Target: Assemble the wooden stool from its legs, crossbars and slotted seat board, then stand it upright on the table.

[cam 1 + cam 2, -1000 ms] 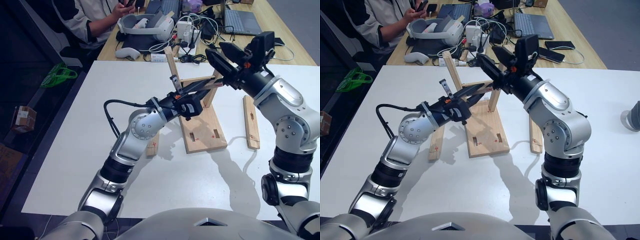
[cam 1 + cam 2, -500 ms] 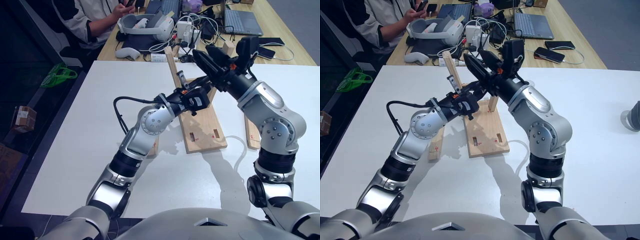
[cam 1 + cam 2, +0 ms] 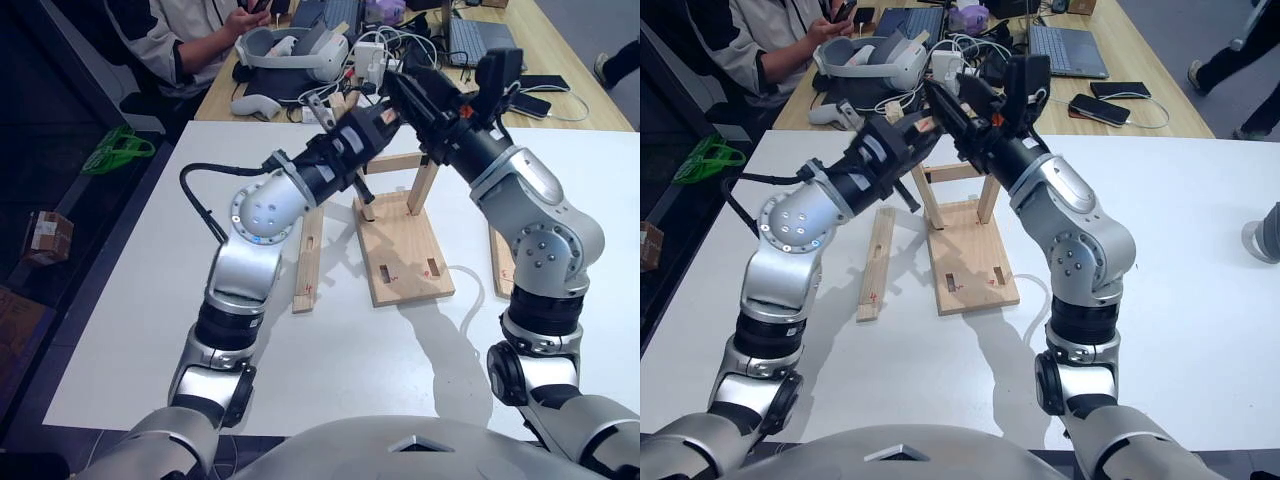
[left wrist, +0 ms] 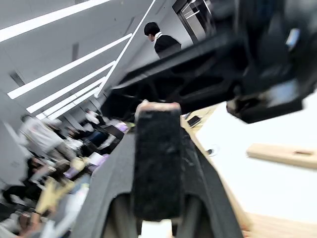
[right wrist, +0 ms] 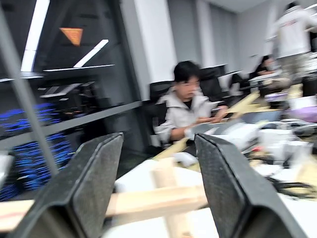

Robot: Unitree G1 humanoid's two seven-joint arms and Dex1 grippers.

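Left end effector (image 3: 370, 125): closed on a short wooden piece, high above the counter (image 3: 140, 300).
- Left wrist view: a black pad (image 4: 157, 163) runs down the middle, with a pale wood end just past its tip. How much of the held piece sits in the grip cannot be told here. A slotted wooden piece lies on the white counter beyond.
- Head views: a standing leg slants down behind the grip to the far end of the seat board (image 3: 405, 260). The board lies flat on the counter, slots facing up.

Right end effector (image 5: 159, 148): fingers part open, gripping nothing.
- Right wrist view: the crossbar (image 5: 148, 201) runs across the gap between the two fingers and crosses a leg there. Contact cannot be told.
- Head views: the right end effector sits above the crossbar, close beside the left end effector's tip.

Other parts: the second leg (image 3: 422, 185) stands on the seat board, joined to the other standing leg by the crossbar. One loose slotted piece (image 3: 308, 255) lies flat just left of the board. Another loose piece (image 3: 500, 262) lies flat just right of it, under the right arm.
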